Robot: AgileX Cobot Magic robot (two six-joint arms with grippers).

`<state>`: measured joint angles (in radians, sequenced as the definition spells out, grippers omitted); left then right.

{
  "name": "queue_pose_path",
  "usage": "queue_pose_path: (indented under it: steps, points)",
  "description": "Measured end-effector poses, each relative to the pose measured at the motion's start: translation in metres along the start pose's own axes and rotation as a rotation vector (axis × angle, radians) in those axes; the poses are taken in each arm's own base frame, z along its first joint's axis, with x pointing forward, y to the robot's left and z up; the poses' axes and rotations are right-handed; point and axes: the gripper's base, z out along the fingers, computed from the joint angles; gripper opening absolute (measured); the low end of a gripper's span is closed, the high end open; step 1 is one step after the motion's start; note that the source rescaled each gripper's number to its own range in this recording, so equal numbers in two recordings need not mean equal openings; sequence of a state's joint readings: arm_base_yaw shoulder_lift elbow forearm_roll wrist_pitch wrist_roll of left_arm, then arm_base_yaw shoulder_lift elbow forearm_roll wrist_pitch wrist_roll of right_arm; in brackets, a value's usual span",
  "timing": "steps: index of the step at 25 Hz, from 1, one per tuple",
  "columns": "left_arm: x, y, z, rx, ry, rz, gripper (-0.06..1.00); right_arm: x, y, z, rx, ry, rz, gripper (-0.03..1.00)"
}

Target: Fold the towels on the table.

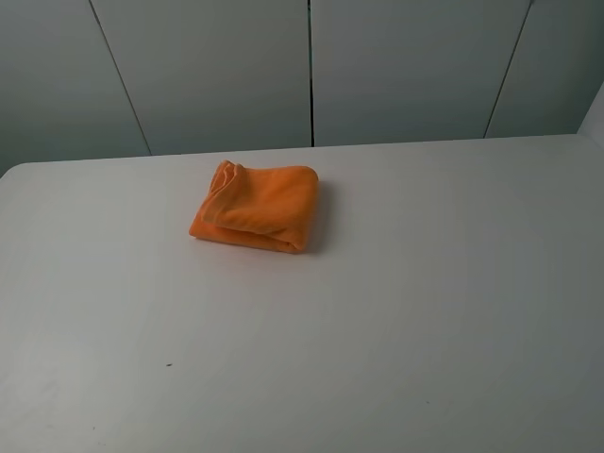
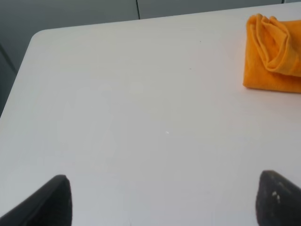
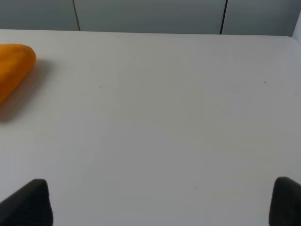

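The orange towel (image 1: 257, 208) lies folded into a small thick bundle on the white table (image 1: 396, 311), a little left of centre and toward the far edge. It also shows in the left wrist view (image 2: 273, 54) and, partly, in the right wrist view (image 3: 13, 68). No arm or gripper shows in the exterior high view. My left gripper (image 2: 164, 202) is open and empty over bare table, well apart from the towel. My right gripper (image 3: 162, 202) is open and empty over bare table too. The towel's label and woven band are hidden.
Grey wall panels (image 1: 311, 66) stand behind the table's far edge. The table's rounded far-left corner (image 2: 40, 35) shows in the left wrist view. A tiny dark speck (image 1: 169, 364) lies on the near left tabletop.
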<state>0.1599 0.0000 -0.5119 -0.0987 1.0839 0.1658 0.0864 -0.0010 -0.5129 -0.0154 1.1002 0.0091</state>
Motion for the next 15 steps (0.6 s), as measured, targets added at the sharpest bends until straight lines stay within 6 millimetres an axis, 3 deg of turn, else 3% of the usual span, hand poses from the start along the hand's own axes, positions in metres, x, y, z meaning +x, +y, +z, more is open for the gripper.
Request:
queue_pose_path:
  steps: [15]
  points:
    - [0.0,0.0,0.0,0.0,0.0,0.0,1.0,0.0,0.0,0.0,0.0,0.0,0.001,1.0]
